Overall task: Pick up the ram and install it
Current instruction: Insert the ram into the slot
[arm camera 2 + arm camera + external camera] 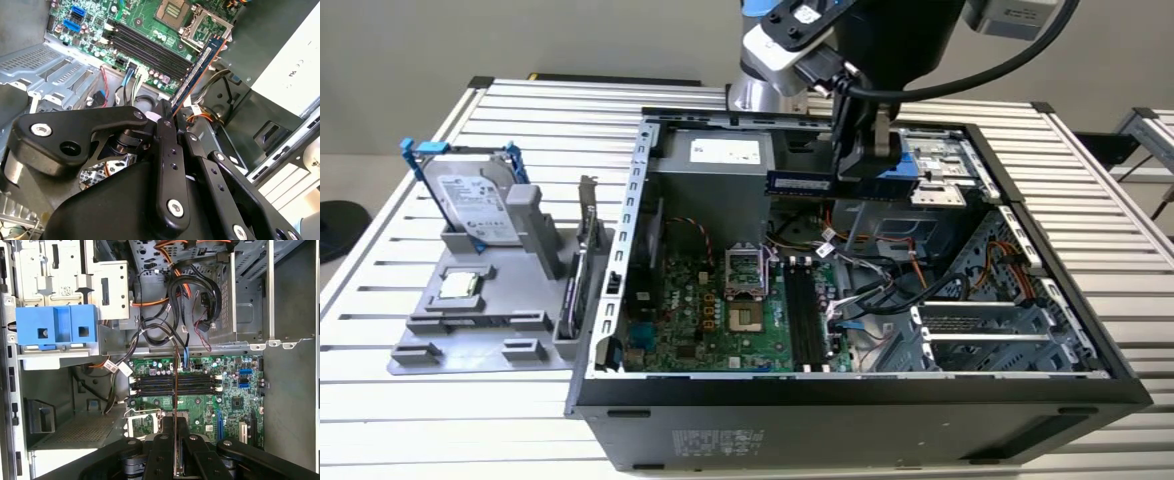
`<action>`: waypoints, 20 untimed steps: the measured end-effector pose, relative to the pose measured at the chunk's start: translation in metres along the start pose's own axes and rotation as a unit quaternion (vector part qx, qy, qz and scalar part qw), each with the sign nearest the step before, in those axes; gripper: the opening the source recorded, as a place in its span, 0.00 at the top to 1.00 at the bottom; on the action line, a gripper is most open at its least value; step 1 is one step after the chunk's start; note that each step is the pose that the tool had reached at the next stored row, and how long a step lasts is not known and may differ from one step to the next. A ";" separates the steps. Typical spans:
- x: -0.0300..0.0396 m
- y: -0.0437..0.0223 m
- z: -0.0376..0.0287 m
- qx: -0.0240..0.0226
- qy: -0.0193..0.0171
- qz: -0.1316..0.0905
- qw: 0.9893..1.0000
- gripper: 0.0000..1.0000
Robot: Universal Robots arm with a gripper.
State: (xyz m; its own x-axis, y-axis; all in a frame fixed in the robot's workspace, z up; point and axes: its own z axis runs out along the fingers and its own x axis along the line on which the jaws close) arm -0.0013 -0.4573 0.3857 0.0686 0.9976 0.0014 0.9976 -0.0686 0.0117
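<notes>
In the exterior view, on that view's left, a silver hard drive (470, 200) with blue rails is standing in a gray holder (467, 330) on the slatted desk (387, 420), and an upright card (583, 262) is leaning just beside the open computer case (854, 425). Further right, the hand (865, 150) is hanging over the case's far side, clenched on the ram (801, 181). The blue stick is lying level above the motherboard (707, 310), well clear of the black memory slots (803, 320).

The second wrist view is showing the ram (200, 70) pinched near its middle by the hand (172, 117). In the first wrist view it is appearing edge-on as a thin line (176, 390) crossing the slots (200, 385), seemingly at right angles to them, though that angle is hard to judge.

The pick-up is looking done and the carry to the board is in hand. Seating would call for the stick lying parallel to one slot, contact edge down.
</notes>
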 end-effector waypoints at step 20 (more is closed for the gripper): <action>0.0000 0.0000 0.0002 0.000 -0.001 0.081 0.997 1.00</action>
State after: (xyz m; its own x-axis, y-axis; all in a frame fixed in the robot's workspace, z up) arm -0.0013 -0.4573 0.3855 0.2284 0.9736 0.0015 0.9735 -0.2284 0.0116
